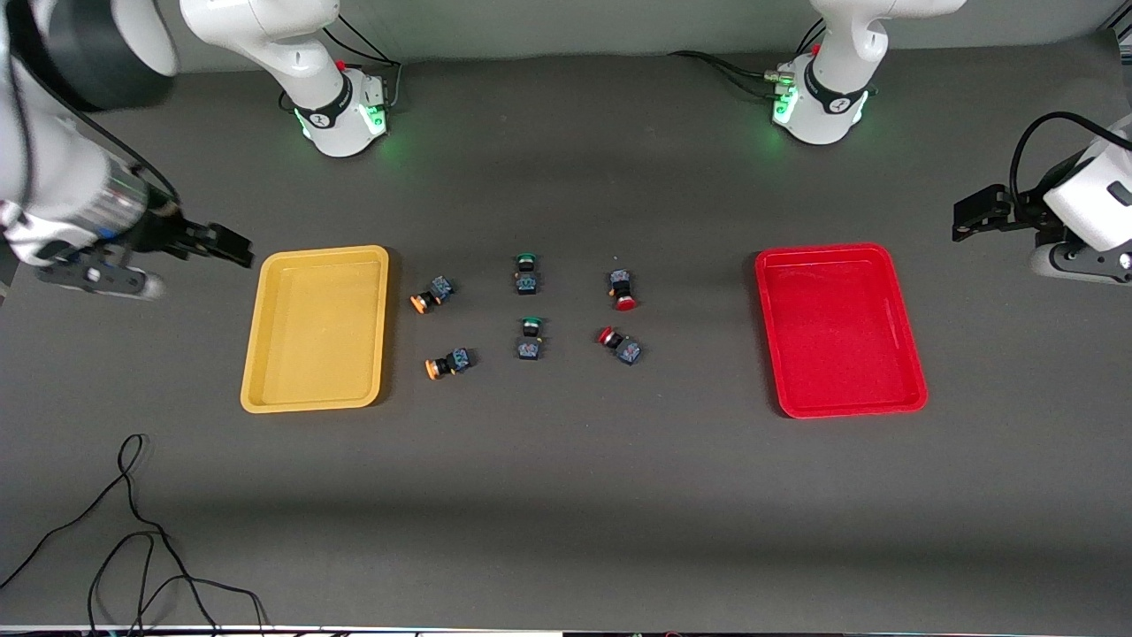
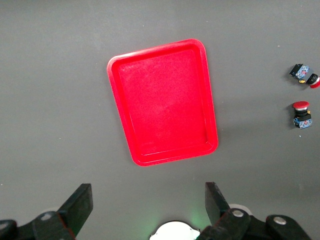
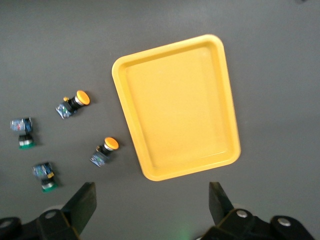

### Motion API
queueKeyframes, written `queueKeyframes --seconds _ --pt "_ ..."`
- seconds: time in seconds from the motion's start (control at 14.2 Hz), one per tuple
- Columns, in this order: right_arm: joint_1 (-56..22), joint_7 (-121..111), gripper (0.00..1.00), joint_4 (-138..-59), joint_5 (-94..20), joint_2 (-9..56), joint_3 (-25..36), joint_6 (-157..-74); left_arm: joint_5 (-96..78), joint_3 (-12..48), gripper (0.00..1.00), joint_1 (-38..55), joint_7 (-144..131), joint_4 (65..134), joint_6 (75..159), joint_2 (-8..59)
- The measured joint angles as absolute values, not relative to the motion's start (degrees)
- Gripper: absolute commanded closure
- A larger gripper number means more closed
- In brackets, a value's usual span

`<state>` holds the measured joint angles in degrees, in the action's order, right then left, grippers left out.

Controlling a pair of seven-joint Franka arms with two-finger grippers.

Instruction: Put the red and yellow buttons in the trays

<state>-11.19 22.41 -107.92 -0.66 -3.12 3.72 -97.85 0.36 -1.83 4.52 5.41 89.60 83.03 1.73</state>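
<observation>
Both tools gape wide and empty: the right tool (image 1: 232, 245) hangs just outside the yellow tray (image 1: 316, 328), whose other side has the 2 yellow buttons (image 1: 442, 329), while the left tool (image 1: 968, 215) mirrors it by the red tray (image 1: 838, 329) and 2 red buttons (image 1: 621, 318).

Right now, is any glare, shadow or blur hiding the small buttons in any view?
Front view: even light, soft shadows, the red-capped pushbutton switches sharp; green glow only at the bases. Left wrist view: the shallow red plastic tray evenly lit, no glare. Right wrist view: the orange-yellow-capped pushbutton switches crisp.

Both arms are raised off the desk at its two ends; the left gripper (image 1: 968, 215) and the right gripper (image 1: 232, 247) each hang with jaws spread wide and nothing between them
</observation>
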Motion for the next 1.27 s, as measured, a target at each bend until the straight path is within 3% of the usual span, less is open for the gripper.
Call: queueKeyframes --seconds 0.35,0.56,0.92,1.27 --pt "-13.2 42.3 0.00 -113.3 -2.5 1.1 -0.5 -106.5 0.3 -1.6 0.00 4.9 5.4 90.3 83.3 3.3" --pt "-14.7 49.2 0.00 -119.9 -7.4 4.0 -0.7 -118.4 -0.1 1.3 0.00 7.6 -0.4 92.8 84.5 3.2" --pt "-16.5 59.3 0.00 -128.4 -8.3 12.5 -5.1 -132.2 -2.8 9.7 0.00 17.7 -20.5 96.0 89.3 2.9" --pt "-18.2 64.5 0.00 -131.2 -8.3 17.7 -6.3 -139.5 -3.4 10.8 0.00 29.2 -34.5 98.2 98.1 5.0"
